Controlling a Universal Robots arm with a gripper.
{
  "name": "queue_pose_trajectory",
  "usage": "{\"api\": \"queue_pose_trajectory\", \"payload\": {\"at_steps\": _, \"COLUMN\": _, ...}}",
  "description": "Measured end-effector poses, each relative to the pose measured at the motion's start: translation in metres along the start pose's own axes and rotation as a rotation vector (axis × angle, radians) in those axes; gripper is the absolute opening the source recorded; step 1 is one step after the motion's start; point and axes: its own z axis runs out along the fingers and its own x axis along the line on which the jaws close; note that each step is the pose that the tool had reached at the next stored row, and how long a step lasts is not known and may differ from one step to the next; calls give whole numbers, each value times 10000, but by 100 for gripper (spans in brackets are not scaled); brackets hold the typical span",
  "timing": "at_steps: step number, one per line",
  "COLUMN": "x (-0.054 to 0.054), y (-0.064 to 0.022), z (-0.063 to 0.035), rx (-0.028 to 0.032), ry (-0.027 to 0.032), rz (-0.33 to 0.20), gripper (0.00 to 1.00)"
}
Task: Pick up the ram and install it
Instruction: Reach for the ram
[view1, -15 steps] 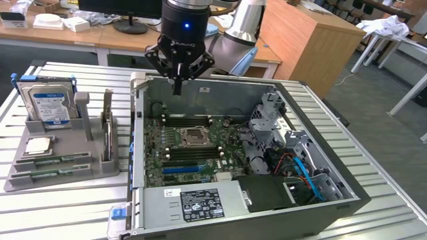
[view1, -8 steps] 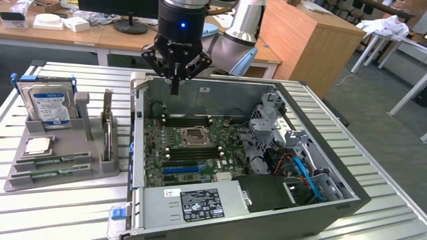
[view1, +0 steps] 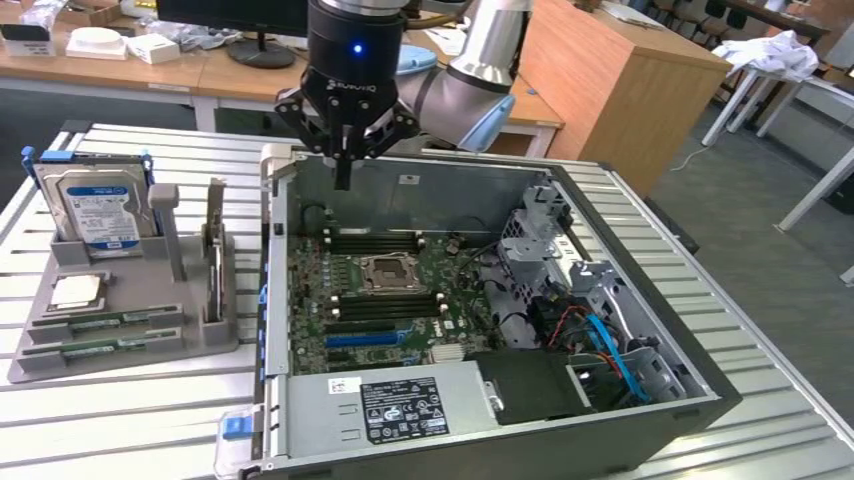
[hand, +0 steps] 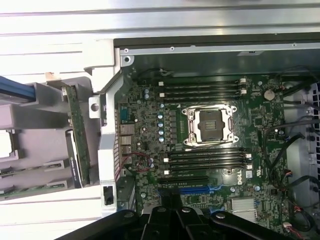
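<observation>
The ram shows as two green sticks with white labels, lying flat in the front slots of a grey holder (view1: 120, 345): one stick (view1: 104, 322) and another (view1: 88, 348). A further thin green board (hand: 76, 130) stands on edge in the holder's side nearest the case. My gripper (view1: 343, 178) hangs shut and empty above the back corner of the open computer case (view1: 667, 400), on the exterior view's left side of it. In the wrist view the shut gripper (hand: 171, 202) points over the motherboard (hand: 145, 125), whose black memory slots (hand: 207, 160) flank the bare CPU socket (hand: 209, 125).
The holder also carries a blue-labelled hard drive (view1: 96, 212) and a square silver CPU chip (view1: 76, 291). Inside the case are a power supply (view1: 387, 405), a drive cage (view1: 541, 235) and cables (view1: 601, 335). The slatted metal table (view1: 761, 340) runs around the case.
</observation>
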Motion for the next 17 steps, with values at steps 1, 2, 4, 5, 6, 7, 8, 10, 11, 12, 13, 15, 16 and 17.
{"api": "queue_pose_trajectory", "payload": {"at_steps": 1, "x": 9, "y": -1, "z": 0, "rx": 0, "ry": 0, "rz": 0, "gripper": 10}}
{"api": "queue_pose_trajectory", "payload": {"at_steps": 2, "x": 17, "y": -1, "z": 0, "rx": -1, "ry": -1, "rz": 1, "gripper": 10}}
{"api": "queue_pose_trajectory", "payload": {"at_steps": 4, "x": 30, "y": -2, "z": -1, "rx": 0, "ry": 0, "rz": 0, "gripper": 10}}
{"api": "queue_pose_trajectory", "payload": {"at_steps": 5, "x": 37, "y": -3, "z": -1, "rx": 0, "ry": 0, "rz": 0, "gripper": 10}}
{"api": "queue_pose_trajectory", "payload": {"at_steps": 6, "x": 44, "y": -3, "z": -1, "rx": 0, "ry": 0, "rz": 0, "gripper": 10}}
{"api": "queue_pose_trajectory", "payload": {"at_steps": 7, "x": 51, "y": -4, "z": -1, "rx": 0, "ry": 0, "rz": 0, "gripper": 10}}
{"api": "queue_pose_trajectory", "payload": {"at_steps": 8, "x": 58, "y": -4, "z": -1, "rx": 0, "ry": 0, "rz": 0, "gripper": 10}}
{"api": "queue_pose_trajectory", "payload": {"at_steps": 10, "x": 77, "y": -6, "z": -2, "rx": 0, "ry": 0, "rz": 0, "gripper": 10}}
{"api": "queue_pose_trajectory", "payload": {"at_steps": 11, "x": 87, "y": -6, "z": -2, "rx": 0, "ry": 0, "rz": 0, "gripper": 10}}
{"api": "queue_pose_trajectory", "payload": {"at_steps": 12, "x": 98, "y": -7, "z": -2, "rx": 0, "ry": -1, "rz": 0, "gripper": 10}}
{"api": "queue_pose_trajectory", "payload": {"at_steps": 13, "x": 109, "y": -8, "z": -3, "rx": 0, "ry": 0, "rz": 1, "gripper": 10}}
{"api": "queue_pose_trajectory", "payload": {"at_steps": 15, "x": 129, "y": -9, "z": -3, "rx": 0, "ry": -1, "rz": 0, "gripper": 10}}
{"api": "queue_pose_trajectory", "payload": {"at_steps": 16, "x": 140, "y": -10, "z": -3, "rx": 0, "ry": 0, "rz": 1, "gripper": 10}}
{"api": "queue_pose_trajectory", "payload": {"at_steps": 17, "x": 151, "y": -11, "z": -4, "rx": 0, "ry": 0, "rz": 1, "gripper": 10}}
